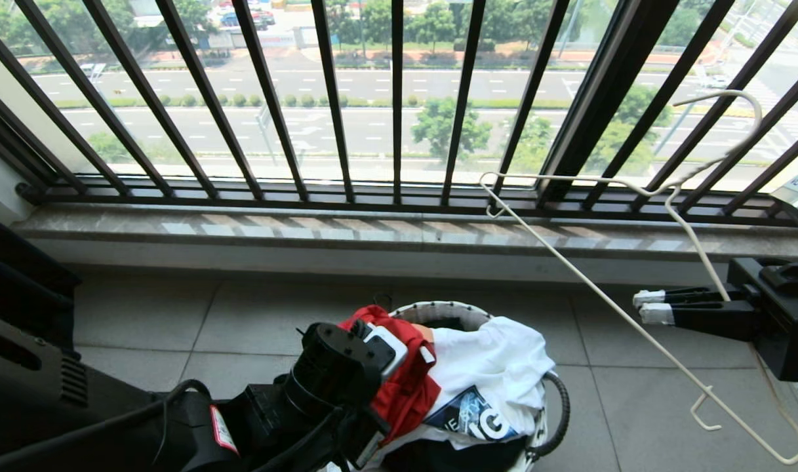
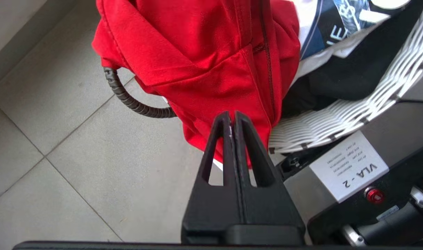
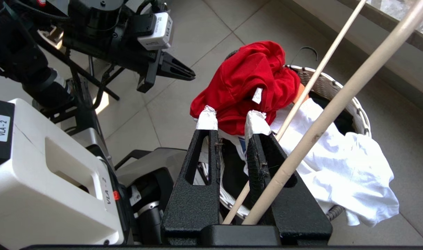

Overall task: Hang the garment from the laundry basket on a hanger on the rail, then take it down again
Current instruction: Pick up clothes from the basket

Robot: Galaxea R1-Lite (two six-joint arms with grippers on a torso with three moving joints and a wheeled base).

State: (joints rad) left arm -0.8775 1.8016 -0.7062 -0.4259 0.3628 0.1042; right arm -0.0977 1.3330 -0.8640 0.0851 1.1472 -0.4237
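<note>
Left gripper [image 2: 232, 116]: fingers pressed flat together with nothing between them. Tips just beside the laundry basket [image 1: 438, 308], level with its rim and aimed at the fold of the garment [image 2: 204, 52] that spills over the side. Seen from the right wrist, a clear strip of tiled floor [image 1: 176, 314] between those tips and the red cloth, so near but not touching.

Garment bunched in a heap on the basket's rim, on the side toward the left arm. Part inside, part draped outward over the dark corded handle [image 2: 128, 99]. Small white label showing on the heap.

Right gripper [image 1: 648, 307]: held out level, well to the other side of the basket and above the floor. White-taped tips a narrow gap apart. Clamped on the hanger [image 1: 602, 295], whose thin pale wire crosses the fingers close to their base. Hanger tilted, hook up toward the black barred window railing [image 1: 333, 98], lower corner down near the tiles.

Inside the basket next to the garment: white cloth [image 1: 497, 360] hanging over the far rim, dark fabric [image 2: 354, 73] beneath.
</note>
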